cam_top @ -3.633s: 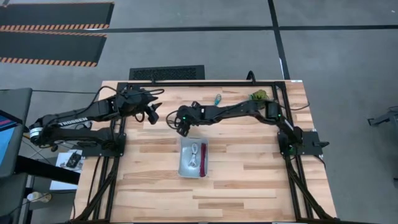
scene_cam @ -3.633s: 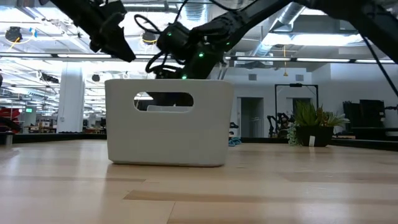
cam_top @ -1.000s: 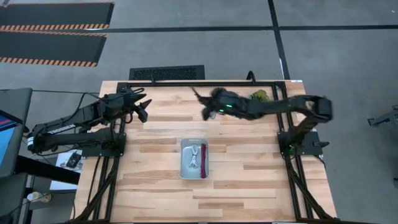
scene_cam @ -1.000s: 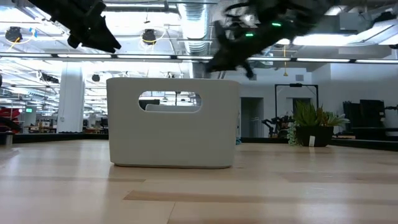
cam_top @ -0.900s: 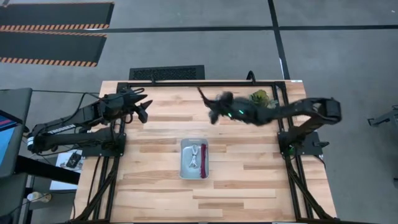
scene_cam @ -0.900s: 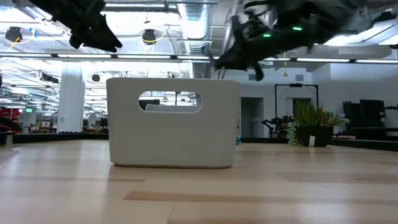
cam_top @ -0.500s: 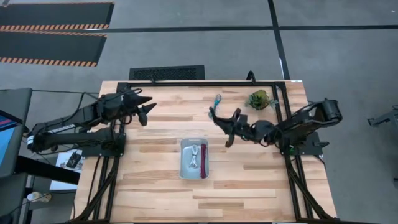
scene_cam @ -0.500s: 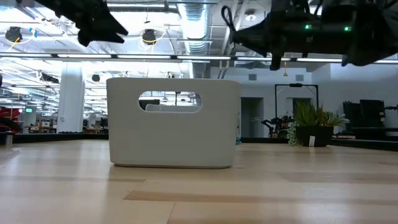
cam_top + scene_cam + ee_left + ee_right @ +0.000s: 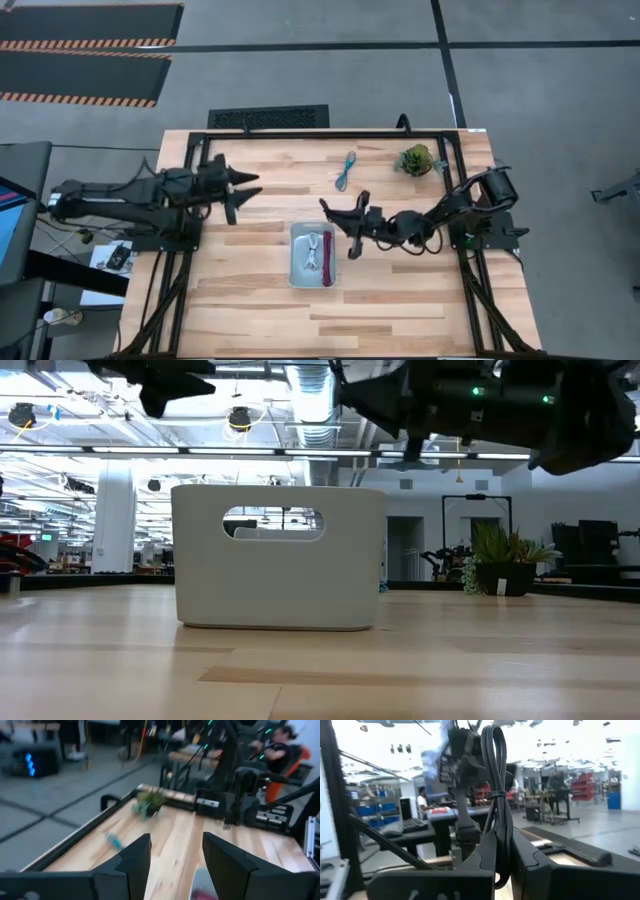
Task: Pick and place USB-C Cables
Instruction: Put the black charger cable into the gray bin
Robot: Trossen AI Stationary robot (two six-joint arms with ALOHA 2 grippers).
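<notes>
My right gripper (image 9: 345, 222) hovers just right of the pale grey tray (image 9: 297, 262), shut on a black USB-C cable bundle (image 9: 496, 775). A white cable (image 9: 313, 248) and a dark red cable (image 9: 327, 256) lie inside the tray. The teal-blue cable (image 9: 345, 171) lies flat on the wood toward the far edge. My left gripper (image 9: 243, 186) stands open over the table's left part with nothing between its fingers (image 9: 134, 862). In the low view the tray (image 9: 275, 555) stands on the table with both arms above it. My right gripper pinches the black bundle between its two fingers (image 9: 487, 857), near one looped end (image 9: 501, 879). The fingers come roughly level from the table's right and cross the upright bundle. The rest stands up above the fingers (image 9: 328, 207), clear of table and tray.
A small green plant (image 9: 415, 160) stands at the far right, near the teal-blue cable. A black metal frame (image 9: 300, 134) runs around the table. The nearest strip of the wooden top (image 9: 330, 315) is bare. A person sits beyond the table in the left wrist view.
My right gripper has swung with the black cable from the far side of the table toward the near edge and the tray, staying shut on it. My left gripper has shifted a little toward the tray and has stayed open.
</notes>
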